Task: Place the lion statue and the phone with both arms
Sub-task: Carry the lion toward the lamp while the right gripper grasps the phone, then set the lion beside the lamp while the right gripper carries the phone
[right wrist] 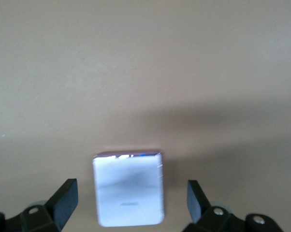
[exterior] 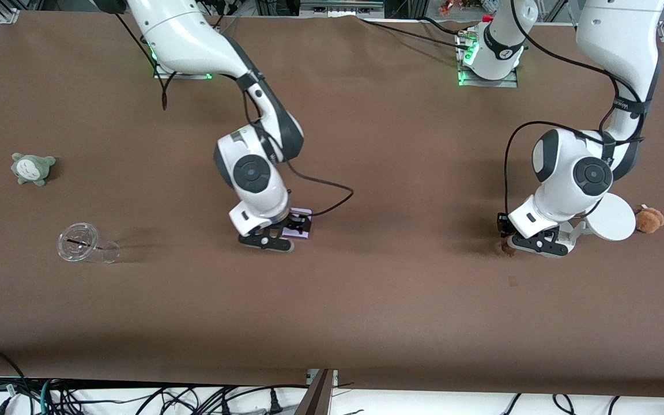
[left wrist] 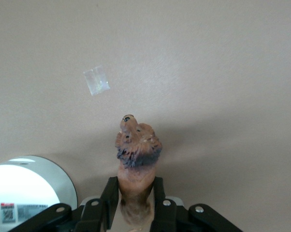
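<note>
1. Front view: the right gripper (exterior: pixel 286 230) is set low over the phone (exterior: pixel 299 229) near the table's middle; only a pale lavender strip of the phone is seen past the fingers, flat on the brown table (exterior: pixel 366 300). The left gripper (exterior: pixel 531 242) is low at the left arm's end of the table, just beside the white round stand (exterior: pixel 611 217); a small brown bit of the lion statue (exterior: pixel 505 246) shows at its tip, held clear of the table.
2. Front view, the rest: a fluffy brown plush toy (exterior: pixel 650 219) lies touching the stand's disc. A grey-green plush toy (exterior: pixel 32 168) and a clear plastic cup (exterior: pixel 85 244) on its side are well apart from both, toward the right arm's end.
3. Left wrist view: the lion statue (left wrist: pixel 136 164) is clamped by its rear body between the left gripper's fingers (left wrist: pixel 109 198), dark-maned head pointing outward; gripped there, probably so the head clears the pads. A small clear scrap (left wrist: pixel 96 80) lies on the table farther out.
4. Right wrist view: the phone (right wrist: pixel 129 188) lies face down between widely spread fingers (right wrist: pixel 63 198), touched by neither. The right gripper is released; judged either just let go or not yet closed.
</note>
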{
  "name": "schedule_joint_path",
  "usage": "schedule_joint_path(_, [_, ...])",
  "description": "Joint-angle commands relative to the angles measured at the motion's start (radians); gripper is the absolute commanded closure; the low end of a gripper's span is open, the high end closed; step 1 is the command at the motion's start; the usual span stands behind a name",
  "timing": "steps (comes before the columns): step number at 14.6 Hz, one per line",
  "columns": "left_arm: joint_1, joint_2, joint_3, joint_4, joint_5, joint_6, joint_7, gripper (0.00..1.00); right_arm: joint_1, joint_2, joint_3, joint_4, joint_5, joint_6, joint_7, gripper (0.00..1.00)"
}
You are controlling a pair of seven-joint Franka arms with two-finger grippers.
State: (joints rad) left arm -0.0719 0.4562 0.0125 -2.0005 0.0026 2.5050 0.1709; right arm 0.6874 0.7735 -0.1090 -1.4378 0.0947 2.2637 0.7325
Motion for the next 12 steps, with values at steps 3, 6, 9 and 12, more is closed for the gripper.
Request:
schedule_joint_path(3, [0.02, 0.035, -0.016, 0.008, 0.02, 0.087, 0.024, 1.0, 0.027, 0.05, -0.012, 0.023, 0.005, 0.019, 0.03, 0.0])
schedule_joint_path(6, [0.024, 0.05, -0.017, 0.023, -0.013, 0.1, 0.003, 1.0, 0.027, 0.076, -0.012, 0.023, 0.002, 0.056, 0.019, 0.0])
schedule_joint_path(9, [0.021, 0.065, -0.017, 0.035, -0.075, 0.095, -0.025, 1.0, 0.03, 0.101, -0.012, 0.023, 0.002, 0.08, 0.022, 0.0])
schedule_joint_path(12, [0.021, 0.072, -0.017, 0.04, -0.076, 0.091, -0.097, 1.0, 0.041, 0.113, -0.012, 0.023, 0.0, 0.091, 0.022, 0.0])
